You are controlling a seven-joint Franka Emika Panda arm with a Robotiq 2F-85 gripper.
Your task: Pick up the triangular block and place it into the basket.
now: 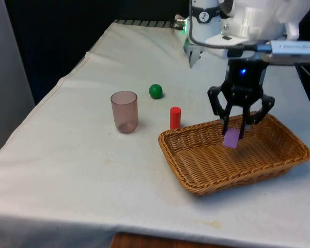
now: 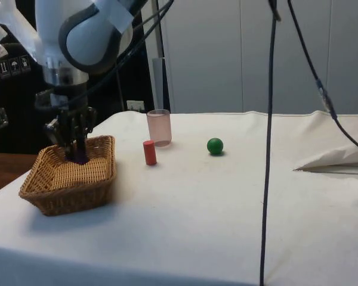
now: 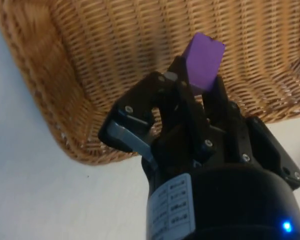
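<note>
**Purple block held over the wicker basket**

The gripper (image 1: 234,127) hangs above the inside of the wicker basket (image 1: 196,178), its two fingers closed on a purple block (image 1: 231,138). The block pokes out below the fingertips and is tilted; in the wrist view (image 3: 204,61) it sits between the fingers with the basket's woven floor behind it. From the side, the gripper (image 2: 75,152) reaches down past the basket's rim (image 2: 59,196), with only a sliver of purple showing at its tip. The block is clear of the basket floor.

The basket stands on the white-clothed bench (image 1: 77,170), toward the front view's right and near the front edge. Just beside its far-left corner stands a red cylinder (image 1: 175,118), upright. Farther to the front view's left is an empty, translucent pink cup (image 1: 124,111), also upright. A green ball (image 1: 155,91) lies beyond both, farther back on the bench, apart from the cup and the cylinder.
</note>
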